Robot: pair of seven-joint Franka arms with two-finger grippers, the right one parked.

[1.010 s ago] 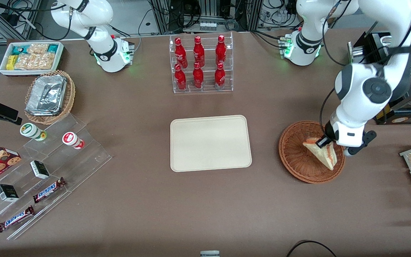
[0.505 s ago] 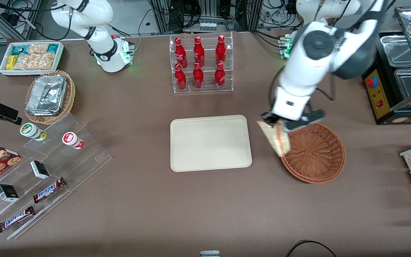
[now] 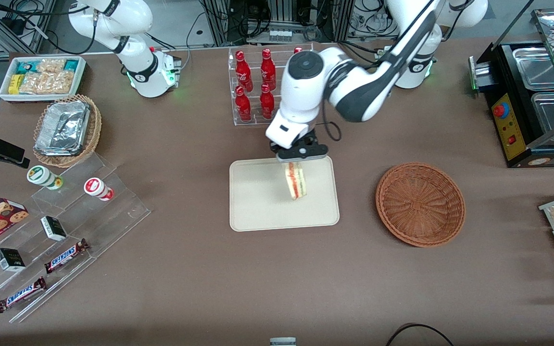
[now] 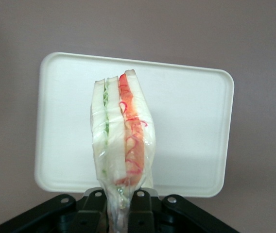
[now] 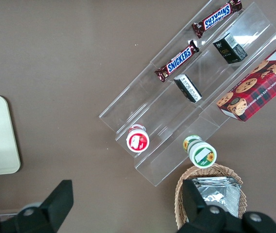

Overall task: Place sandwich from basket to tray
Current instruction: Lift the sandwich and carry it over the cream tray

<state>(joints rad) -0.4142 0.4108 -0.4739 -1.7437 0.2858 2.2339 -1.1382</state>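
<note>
On the brown bench (image 3: 200,288), the tool (image 3: 298,154) hangs above the tray (image 3: 258,211), clamped on one end of the sandwich (image 3: 295,181), which dangles upright in its clear wrap, off the surface, probably held high for a clean set-down. The basket (image 3: 420,204) sits toward the working arm's end.
</note>
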